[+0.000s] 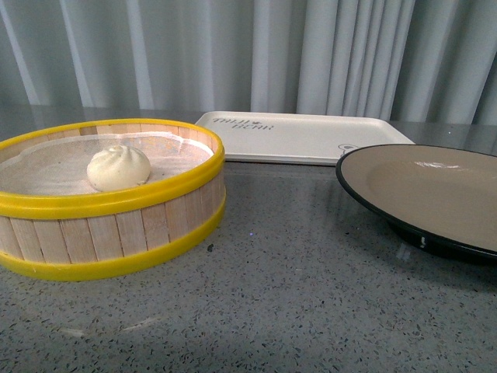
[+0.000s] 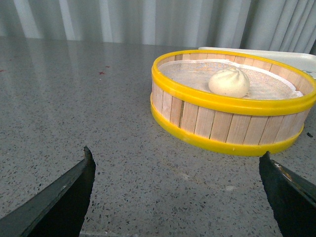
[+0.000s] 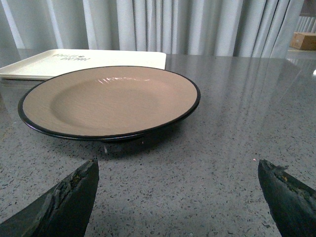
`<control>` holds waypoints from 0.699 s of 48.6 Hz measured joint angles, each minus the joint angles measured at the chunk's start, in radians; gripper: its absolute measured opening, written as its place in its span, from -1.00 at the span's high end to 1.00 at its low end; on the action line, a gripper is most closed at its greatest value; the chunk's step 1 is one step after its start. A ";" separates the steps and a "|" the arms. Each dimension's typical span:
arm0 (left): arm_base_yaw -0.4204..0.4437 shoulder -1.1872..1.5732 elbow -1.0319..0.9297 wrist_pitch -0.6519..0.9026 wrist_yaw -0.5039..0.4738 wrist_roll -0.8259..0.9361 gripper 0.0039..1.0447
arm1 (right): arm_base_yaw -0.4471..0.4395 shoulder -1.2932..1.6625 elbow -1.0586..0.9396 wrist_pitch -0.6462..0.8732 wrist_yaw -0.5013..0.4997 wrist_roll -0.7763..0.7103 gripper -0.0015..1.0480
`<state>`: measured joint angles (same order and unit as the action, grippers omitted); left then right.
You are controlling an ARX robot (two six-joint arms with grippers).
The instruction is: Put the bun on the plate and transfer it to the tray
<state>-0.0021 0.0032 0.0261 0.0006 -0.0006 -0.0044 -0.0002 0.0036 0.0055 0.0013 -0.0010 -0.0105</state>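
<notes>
The white pleated bun [image 1: 118,167] [image 2: 229,82] sits inside a yellow-rimmed wooden steamer basket [image 1: 109,233] [image 2: 217,123] at the left. At the right stands the plate [image 1: 435,186] [image 3: 108,98], tan inside with a black rim and bare. Behind both lies the cream tray [image 1: 303,136] [image 3: 39,64] [image 2: 301,58] with dark lettering. My left gripper [image 2: 177,160] is open, low over the table and short of the basket. Facing the plate, my right gripper [image 3: 177,168] is open too, with only tabletop between its fingers. Neither arm shows in the front view.
Everything stands on a speckled grey stone tabletop [image 1: 279,295]. Pale pleated curtains [image 1: 256,54] hang behind the table. A cardboard box [image 3: 303,40] shows far off beyond the table in the right wrist view.
</notes>
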 joint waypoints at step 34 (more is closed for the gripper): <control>0.000 0.000 0.000 0.000 0.000 0.000 -0.88 | 0.000 0.000 0.000 0.000 0.000 0.000 -0.84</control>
<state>-0.0021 0.0032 0.0261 0.0006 -0.0006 -0.0044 -0.0002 0.0036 0.0055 0.0013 -0.0010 -0.0105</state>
